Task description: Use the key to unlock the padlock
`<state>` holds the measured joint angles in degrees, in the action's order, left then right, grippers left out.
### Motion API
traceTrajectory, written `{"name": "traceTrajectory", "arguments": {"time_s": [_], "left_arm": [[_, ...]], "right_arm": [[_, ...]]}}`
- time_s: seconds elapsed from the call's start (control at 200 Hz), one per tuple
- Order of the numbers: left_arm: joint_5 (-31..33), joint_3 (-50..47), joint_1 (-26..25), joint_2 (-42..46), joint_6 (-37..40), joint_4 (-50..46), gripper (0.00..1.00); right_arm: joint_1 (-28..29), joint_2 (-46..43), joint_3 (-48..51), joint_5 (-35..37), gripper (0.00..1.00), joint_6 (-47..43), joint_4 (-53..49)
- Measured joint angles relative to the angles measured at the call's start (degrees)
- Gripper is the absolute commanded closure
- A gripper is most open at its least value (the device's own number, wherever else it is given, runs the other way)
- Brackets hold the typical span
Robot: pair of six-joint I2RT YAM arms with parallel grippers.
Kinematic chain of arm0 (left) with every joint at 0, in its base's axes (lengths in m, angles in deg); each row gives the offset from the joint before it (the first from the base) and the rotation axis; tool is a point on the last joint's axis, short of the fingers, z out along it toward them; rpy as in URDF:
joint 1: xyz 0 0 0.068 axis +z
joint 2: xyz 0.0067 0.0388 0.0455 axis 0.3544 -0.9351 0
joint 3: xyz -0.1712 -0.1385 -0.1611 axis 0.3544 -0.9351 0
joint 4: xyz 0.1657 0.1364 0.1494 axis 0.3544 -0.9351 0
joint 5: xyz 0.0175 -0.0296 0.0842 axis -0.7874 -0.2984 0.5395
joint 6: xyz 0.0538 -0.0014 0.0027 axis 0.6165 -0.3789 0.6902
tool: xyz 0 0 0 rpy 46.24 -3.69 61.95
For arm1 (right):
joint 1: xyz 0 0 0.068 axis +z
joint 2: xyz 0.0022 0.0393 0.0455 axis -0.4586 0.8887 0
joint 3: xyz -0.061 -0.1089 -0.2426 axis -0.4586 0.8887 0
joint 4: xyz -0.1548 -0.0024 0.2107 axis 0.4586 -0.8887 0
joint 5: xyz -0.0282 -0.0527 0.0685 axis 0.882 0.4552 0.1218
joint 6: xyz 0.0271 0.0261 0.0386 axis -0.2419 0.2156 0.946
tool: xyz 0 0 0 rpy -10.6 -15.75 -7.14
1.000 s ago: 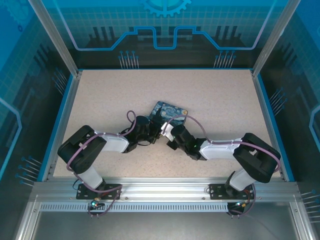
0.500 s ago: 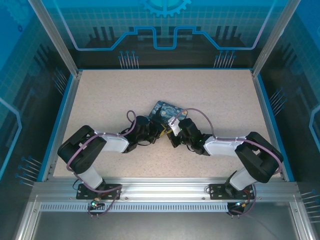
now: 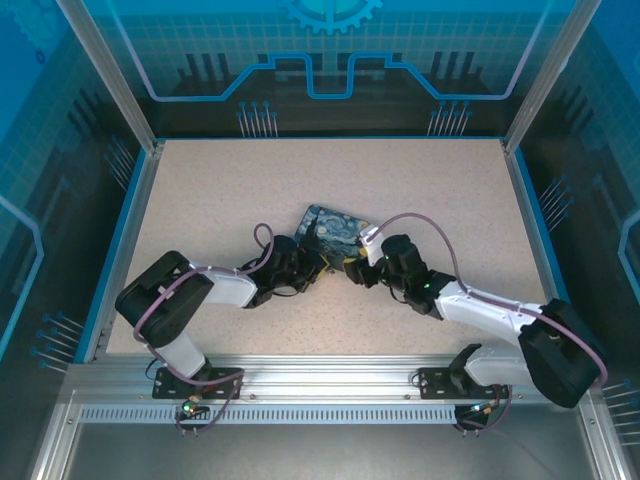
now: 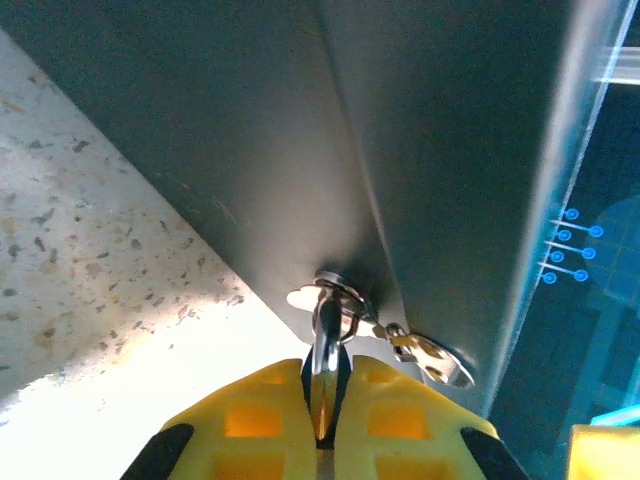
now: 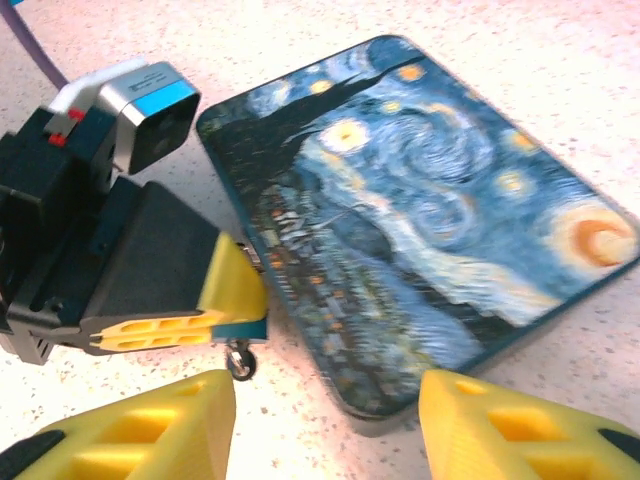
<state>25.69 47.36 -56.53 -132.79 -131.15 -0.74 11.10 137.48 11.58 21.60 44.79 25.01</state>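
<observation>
Key point(image 4: 325, 335), clamped in the left tool point(image 4: 325, 385), reaches the padlock point(image 4: 325, 292) at the box's point(image 5: 420, 230) near edge; right tool point(image 5: 328, 405) hangs apart nearby, and unlocking looks unfinished.

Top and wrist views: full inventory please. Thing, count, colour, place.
box: 1, blue-and-yellow swirl painting on the lid, dark sides, table centre.
key: 1, silver-grey, pinched in the left jaws, tip at the box's side wall.
spare key: 1, silver, hanging on a ring beside the held key.
table: 1, speckled beige, blue rim.
enclosure panels: blue, translucent, around the table.
frame rail: 1, aluminium, near edge.
left arm: 1, white and black, left of the box; left jaws yellow, shut on the key.
right arm: 1, white and black, right of the box; right jaws yellow, open, holding nothing.
</observation>
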Motion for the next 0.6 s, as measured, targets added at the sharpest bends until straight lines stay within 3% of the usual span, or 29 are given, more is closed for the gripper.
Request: {"name": "traceTrajectory", "arguments": {"time_s": [0.09,0.395,0.6], "left_arm": [[0.2,0.0,0.0,0.0,1.8,-0.5,1.0],[1.9,1.1,0.0,0.1,7.1,-5.2,0.76],[3.5,1.5,-0.2,0.1,9.3,-8.6,0.71]], "right_arm": [[-1.4,0.3,-3.1,0.4,0.47,2.1,-4.9],[-1.6,7.3,-14.5,6.1,0.48,5.7,-14.9],[-1.7,11.1,-15.4,6.9,0.49,6.3,-16.5]]}}
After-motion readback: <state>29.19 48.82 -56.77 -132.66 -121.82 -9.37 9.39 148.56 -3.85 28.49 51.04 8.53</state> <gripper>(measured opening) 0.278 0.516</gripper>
